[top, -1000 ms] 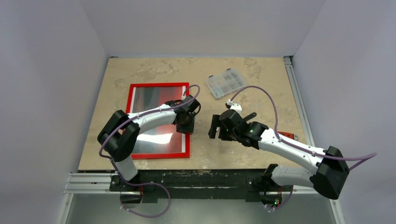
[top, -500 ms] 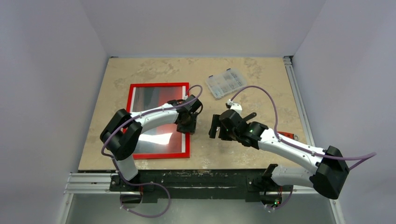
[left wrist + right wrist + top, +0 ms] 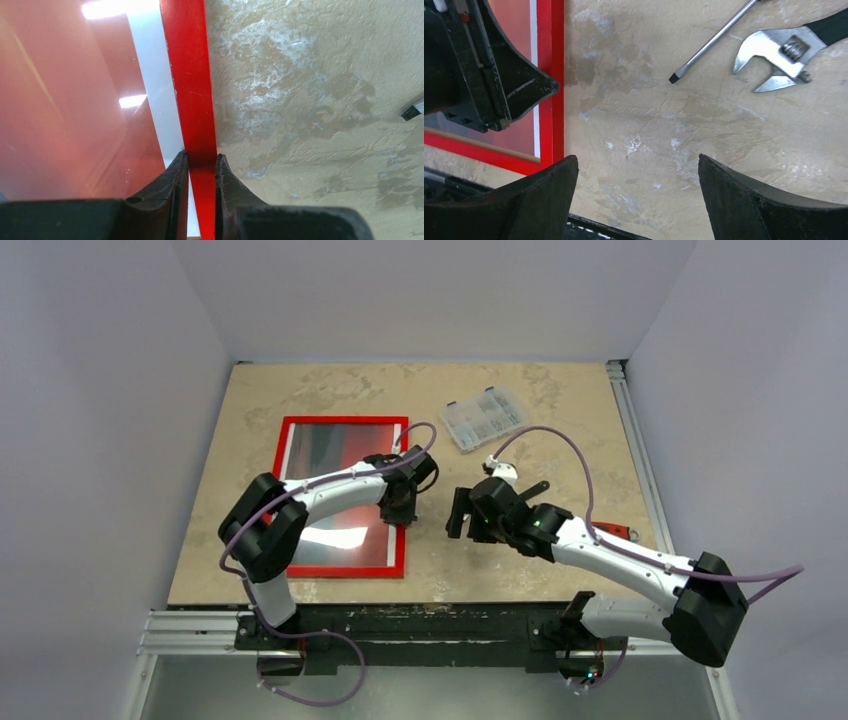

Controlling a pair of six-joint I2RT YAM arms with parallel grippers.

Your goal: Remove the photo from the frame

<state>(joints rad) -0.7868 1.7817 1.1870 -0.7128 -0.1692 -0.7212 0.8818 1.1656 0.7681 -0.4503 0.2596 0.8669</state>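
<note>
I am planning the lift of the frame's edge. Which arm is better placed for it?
Left. The left end effector pinches the right rail of the frame; the right end effector hangs open over the table, beside the frame.

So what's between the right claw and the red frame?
Only bare tabletop separates the right gripper and the frame, seen in the top view; the left gripper pinches that frame edge.
</note>
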